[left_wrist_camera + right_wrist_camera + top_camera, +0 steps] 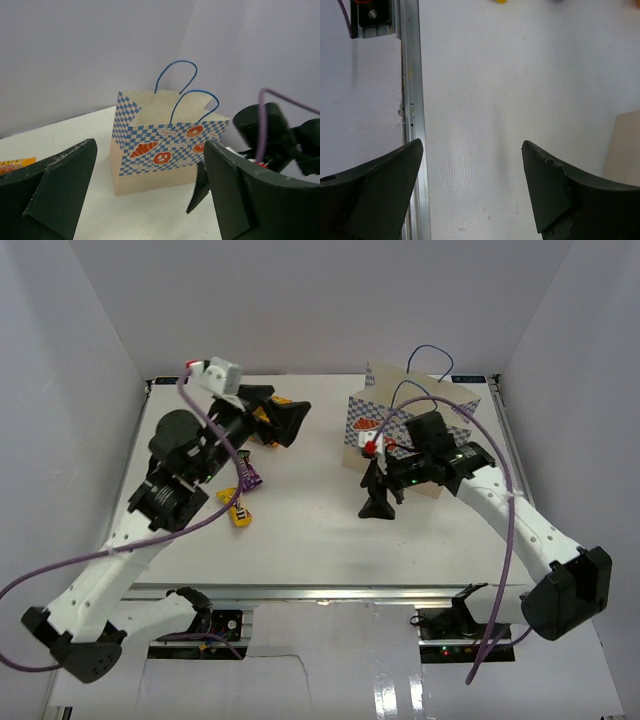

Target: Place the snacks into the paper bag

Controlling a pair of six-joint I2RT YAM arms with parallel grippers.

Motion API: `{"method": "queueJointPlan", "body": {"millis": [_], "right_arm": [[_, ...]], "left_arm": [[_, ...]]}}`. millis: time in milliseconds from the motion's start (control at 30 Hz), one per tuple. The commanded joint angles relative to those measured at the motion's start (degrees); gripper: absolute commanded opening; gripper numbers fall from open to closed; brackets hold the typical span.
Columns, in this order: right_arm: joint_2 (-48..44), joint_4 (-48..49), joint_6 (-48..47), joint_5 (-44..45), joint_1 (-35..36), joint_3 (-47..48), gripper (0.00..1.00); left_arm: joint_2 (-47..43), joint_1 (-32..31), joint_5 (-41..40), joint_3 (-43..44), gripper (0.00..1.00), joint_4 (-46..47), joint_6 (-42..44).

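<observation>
Top external view, from the left: my left arm reaches over the table point(300, 540), and the left claw point(295, 425) is at the far side, left of centre, turned toward the bag point(362, 420). Its jaws stand wide apart and grip nothing. Just beside this claw I see a bit of orange-yellow wrapper, but I cannot tell which packet it is. Closer to me, beside the arm, the purple packet point(251, 472) lies flat on the table. The yellow packet point(238, 508) lies just in front of it; I cannot tell if the two touch.

From the left wrist camera, the two dark fingers point(55, 195) frame the bag, which stands upright with its mouth open and both blue handles up, well apart from the claw. At the left edge of this view the orange packet point(15, 164) lies on the table, partly cut off.

Further right in the top view, the bag stands at the far right part of the table. The right claw point(378, 498) points down at the table just in front of the bag. The right wrist camera shows this claw with jaws wide apart and only bare table between them. A metal rail point(410, 100) runs on the left, and a cream corner of the bag shows at the right edge.
</observation>
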Motion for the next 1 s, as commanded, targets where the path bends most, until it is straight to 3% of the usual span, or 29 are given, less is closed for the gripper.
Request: {"method": "queueJointPlan", "body": {"millis": [0, 100, 200, 400, 767, 967], "right_arm": [[4.59, 9.55, 9.01, 9.32, 8.30, 1.36, 0.85], [11.88, 17.65, 22.27, 21.69, 14.83, 4.59, 0.85], [21.02, 20.91, 33.27, 27.25, 19.84, 12.04, 0.86], [39.30, 21.09, 50.05, 28.06, 26.79, 27.09, 0.89], [61.46, 27.85, 58.95, 35.70, 32.59, 47.75, 0.88], [66.65, 30.14, 59.66, 39.74, 34.27, 49.00, 0.83]], "left_arm": [[-8.05, 0.21, -10.17, -4.24, 0.98, -6.31, -4.46], [-13.96, 0.21, -14.14, -5.91, 0.98, -9.91, -6.22], [-18.00, 0.21, -13.79, -7.76, 0.98, -11.32, -8.24], [-21.27, 0.21, -12.30, -6.97, 0.98, -14.49, -12.20], [-23.47, 0.21, -9.39, -8.99, 0.98, -18.80, -18.53], [-25.14, 0.21, -10.63, -9.35, 0.98, -20.21, -18.45]]}}
